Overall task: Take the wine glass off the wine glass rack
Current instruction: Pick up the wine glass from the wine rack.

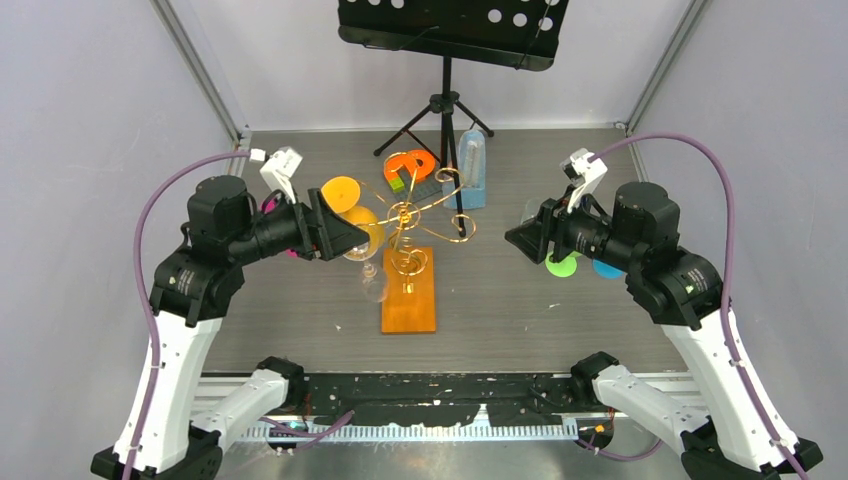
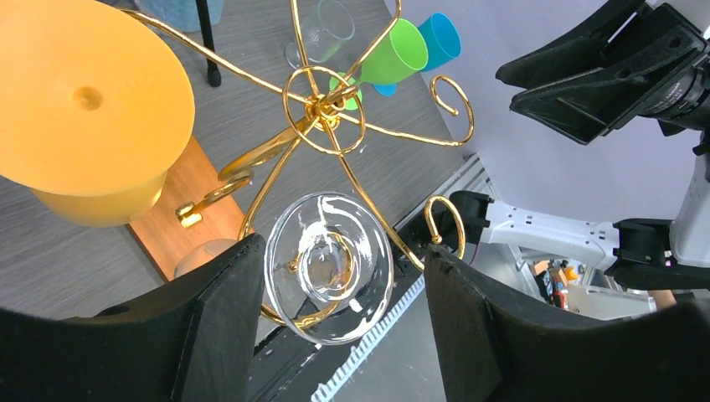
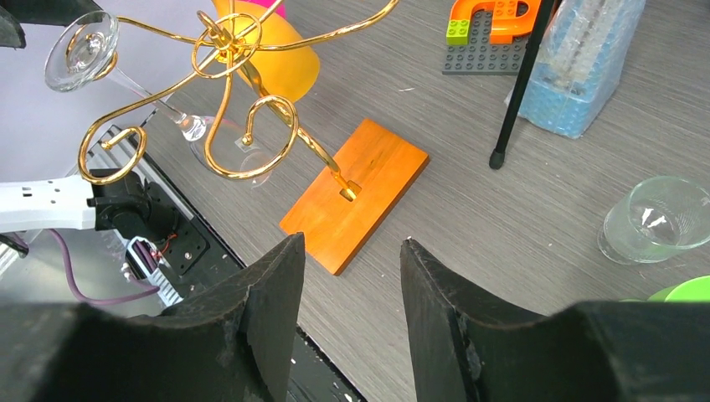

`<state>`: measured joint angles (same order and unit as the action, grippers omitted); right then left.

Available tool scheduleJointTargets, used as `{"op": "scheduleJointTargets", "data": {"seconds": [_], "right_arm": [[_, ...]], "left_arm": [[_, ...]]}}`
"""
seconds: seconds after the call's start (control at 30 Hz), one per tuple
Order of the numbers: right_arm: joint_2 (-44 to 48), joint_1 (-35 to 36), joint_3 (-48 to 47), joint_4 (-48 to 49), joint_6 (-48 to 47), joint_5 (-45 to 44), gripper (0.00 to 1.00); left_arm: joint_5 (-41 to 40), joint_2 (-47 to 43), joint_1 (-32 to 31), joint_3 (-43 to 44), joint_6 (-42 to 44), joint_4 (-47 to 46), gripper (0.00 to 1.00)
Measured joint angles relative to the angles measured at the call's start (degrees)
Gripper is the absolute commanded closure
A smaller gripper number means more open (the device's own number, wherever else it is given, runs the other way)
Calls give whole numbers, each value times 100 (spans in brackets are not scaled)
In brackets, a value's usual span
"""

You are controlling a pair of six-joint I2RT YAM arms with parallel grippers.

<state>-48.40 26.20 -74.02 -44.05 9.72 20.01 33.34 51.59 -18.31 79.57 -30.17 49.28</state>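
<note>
The wine glass rack is a tree of gold wire arms point(image 1: 418, 212) on a flat orange wooden base point(image 1: 410, 295), mid-table. A clear wine glass point(image 1: 372, 280) hangs upside down from a front-left arm. Its round foot point(image 2: 328, 266) faces the left wrist camera. My left gripper point(image 2: 343, 251) is open around that foot. The left finger point(image 2: 226, 310) is close against the foot's rim and the right finger point(image 2: 477, 318) stands apart from it. From the right wrist I see the foot point(image 3: 81, 50), stem and bowl point(image 3: 226, 155). My right gripper point(image 3: 352, 251) is open and empty, right of the rack.
A yellow-orange cup point(image 1: 362, 225) sits by the rack next to my left gripper. Behind the rack are toy bricks point(image 1: 410, 170), a blue box point(image 1: 472, 165) and a black tripod music stand point(image 1: 447, 30). A clear tumbler point(image 3: 657, 218) and green point(image 2: 393, 54) and blue point(image 2: 439, 38) cups stand at the right.
</note>
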Motion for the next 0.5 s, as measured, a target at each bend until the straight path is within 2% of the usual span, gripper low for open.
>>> {"op": "scheduleJointTargets", "data": {"seconds": [0.5], "right_arm": [[-76, 120, 0, 31, 46, -127, 49]], "left_arm": [[629, 7, 411, -81, -227, 142, 46]]}}
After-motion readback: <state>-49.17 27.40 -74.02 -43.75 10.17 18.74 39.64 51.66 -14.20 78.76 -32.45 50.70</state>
